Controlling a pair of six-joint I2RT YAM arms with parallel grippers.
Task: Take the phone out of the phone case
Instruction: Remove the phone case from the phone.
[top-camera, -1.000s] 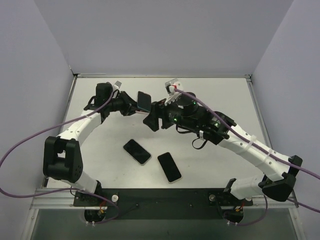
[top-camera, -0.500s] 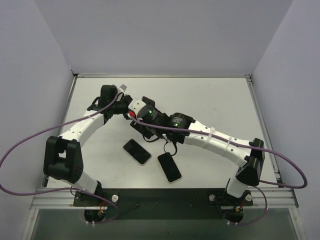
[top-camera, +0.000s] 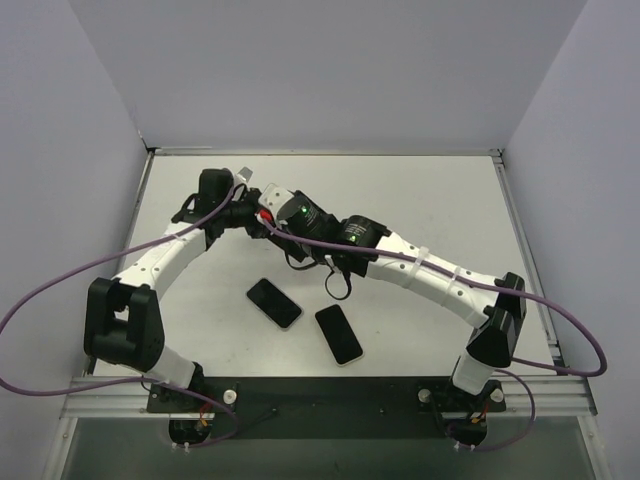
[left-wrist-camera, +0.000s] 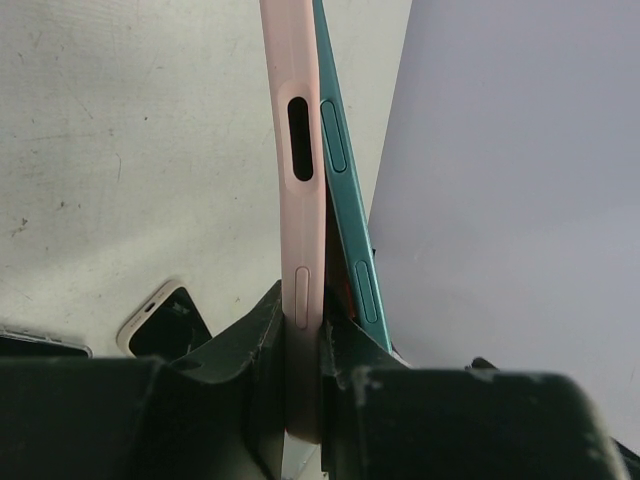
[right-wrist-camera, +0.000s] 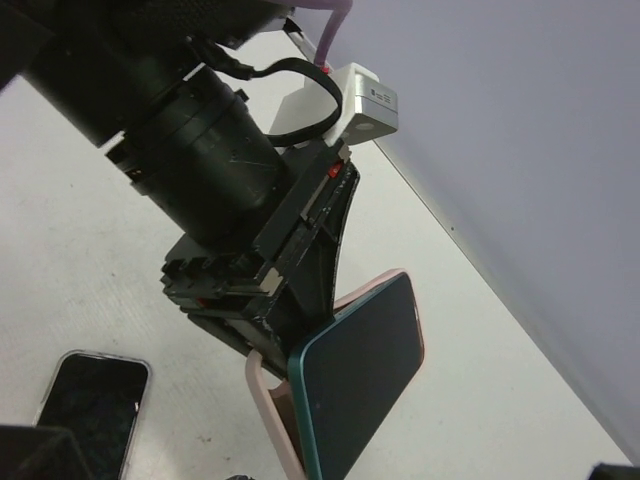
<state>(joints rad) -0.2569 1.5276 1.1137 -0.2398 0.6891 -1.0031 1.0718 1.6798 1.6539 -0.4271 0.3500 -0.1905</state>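
Note:
My left gripper is shut on the lower edge of the pink phone case and holds it upright above the table. The teal phone leans out of the case at one long side, with a gap opening between them. In the right wrist view the phone shows its dark face, and the case sticks out behind it. My right gripper sits right at the phone, next to the left gripper. Its fingers show only as dark slivers at the frame's bottom corners.
Two more phones lie face up on the white table: one in a pale case and another nearer the arm bases. Grey walls close in the back and sides.
My right arm has turned and lowered its gripper beside the left gripper, and its wrist now covers the held phone from above. The left arm has kept still with the case.

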